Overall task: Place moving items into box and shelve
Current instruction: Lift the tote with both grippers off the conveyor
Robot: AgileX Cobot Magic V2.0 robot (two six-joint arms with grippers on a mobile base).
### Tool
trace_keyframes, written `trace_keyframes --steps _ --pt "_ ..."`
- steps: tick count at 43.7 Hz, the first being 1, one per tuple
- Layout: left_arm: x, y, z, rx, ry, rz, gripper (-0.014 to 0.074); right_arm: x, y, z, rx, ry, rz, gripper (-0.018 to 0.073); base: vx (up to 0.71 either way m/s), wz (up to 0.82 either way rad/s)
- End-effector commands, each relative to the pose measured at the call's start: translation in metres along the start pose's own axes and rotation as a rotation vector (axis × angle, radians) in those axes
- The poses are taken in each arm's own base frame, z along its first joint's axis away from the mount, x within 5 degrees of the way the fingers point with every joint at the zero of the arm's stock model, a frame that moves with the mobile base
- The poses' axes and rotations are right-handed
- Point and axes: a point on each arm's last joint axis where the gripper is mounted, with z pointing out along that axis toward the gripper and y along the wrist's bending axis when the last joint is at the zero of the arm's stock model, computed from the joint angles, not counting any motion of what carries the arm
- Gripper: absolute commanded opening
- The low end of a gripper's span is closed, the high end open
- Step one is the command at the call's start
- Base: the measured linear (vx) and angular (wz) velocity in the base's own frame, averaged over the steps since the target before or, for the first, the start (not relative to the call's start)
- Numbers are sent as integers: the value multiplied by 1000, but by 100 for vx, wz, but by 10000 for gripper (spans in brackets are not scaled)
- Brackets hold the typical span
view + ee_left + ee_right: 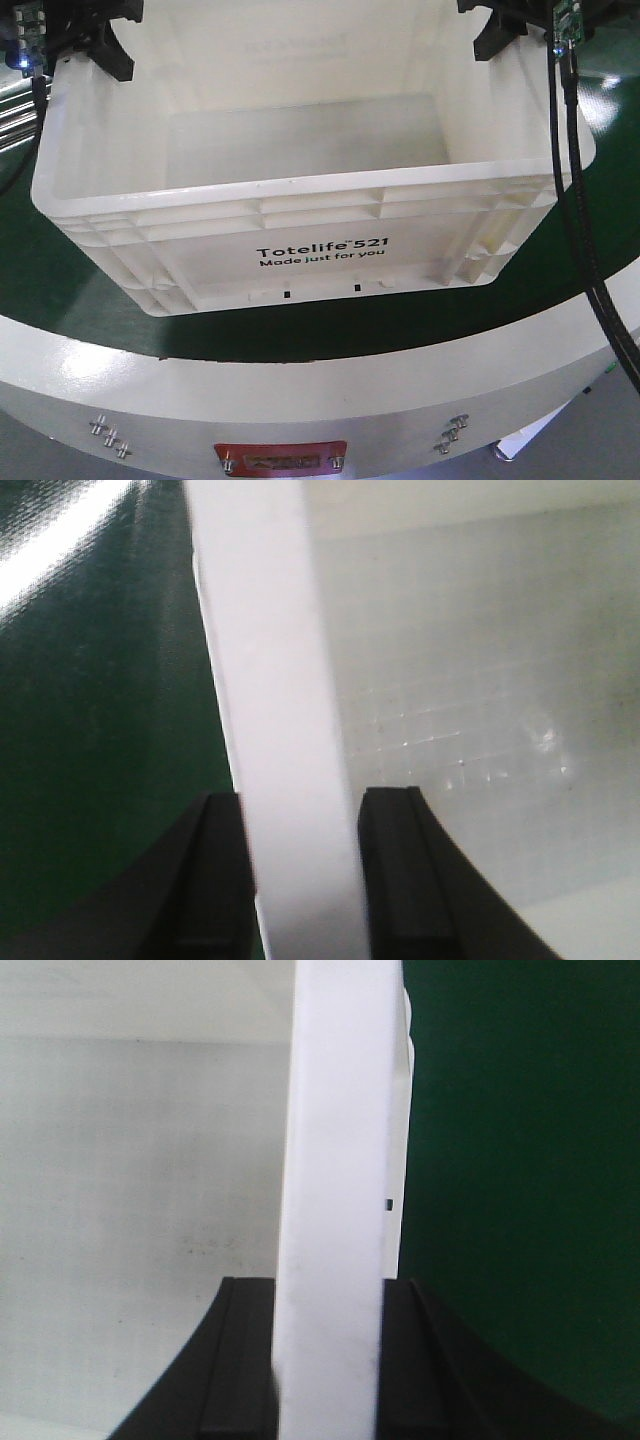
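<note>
A dark green counter (60,290) with a pale curved edge carries everything. On it stands the large white rectangular plastic box (320,195) with a ribbed rim and black print, held between the two arms. The left pincer (300,800) straddles the box's left wall, one finger outside and one inside, both pressed to the plastic. The right pincer (330,1285) is clamped the same way on the right wall. The rounded soft toys show in no view, and the box floor between the pincers looks bare. The risks, as I judge them: the smooth thin walls could slip from the black fingers on lifting, uneven raising would tilt the box, and shelving now would leave it unloaded.
</note>
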Motion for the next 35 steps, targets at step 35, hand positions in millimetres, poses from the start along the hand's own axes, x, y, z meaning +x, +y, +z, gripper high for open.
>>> trace_keyframes --steps 35 --pt "-7 -6 -32 -2 -168 36 -6 2 31 -54 -210 -135 -64 -3 0 0"
